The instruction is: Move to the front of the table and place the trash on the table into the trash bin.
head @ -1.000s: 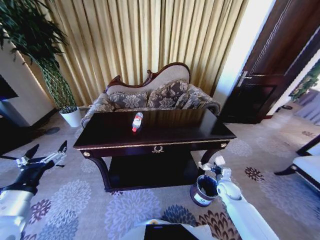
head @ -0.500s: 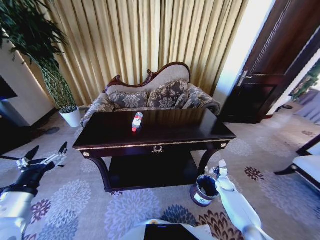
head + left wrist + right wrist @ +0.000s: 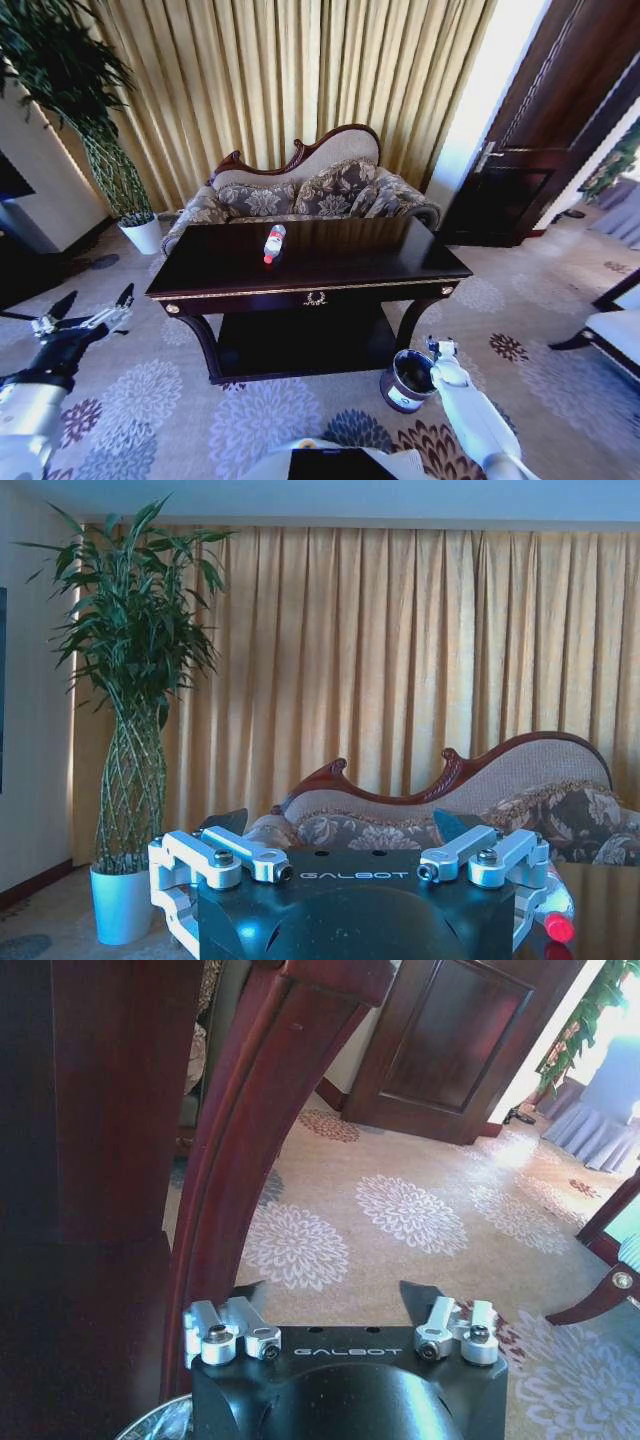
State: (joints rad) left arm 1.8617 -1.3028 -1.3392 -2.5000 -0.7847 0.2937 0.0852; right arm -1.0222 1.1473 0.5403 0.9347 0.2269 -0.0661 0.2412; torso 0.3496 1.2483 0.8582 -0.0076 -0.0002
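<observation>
The dark glossy table (image 3: 350,258) stands in front of me with a sofa behind it. A clear bottle with a red cap and label, the trash (image 3: 274,243), lies on the tabletop left of centre. Its red cap (image 3: 558,926) also peeks past the left gripper body. The round dark trash bin (image 3: 406,380) sits on the carpet by the table's front right leg. My right gripper (image 3: 438,349) is low at the bin's right rim, open and empty, facing the curved table leg (image 3: 235,1160). My left gripper (image 3: 95,300) is open, off the table's left end.
A white plant pot (image 3: 143,234) with a tall plant stands at the far left. A dark wooden door (image 3: 540,150) is at the right, and a chair (image 3: 615,330) at the right edge. Patterned carpet surrounds the table. The bin's rim (image 3: 160,1426) shows under the right gripper.
My right gripper has sunk lower and drawn back from above the bin's opening to its right rim. The left arm and the bottle have stayed where they were.
</observation>
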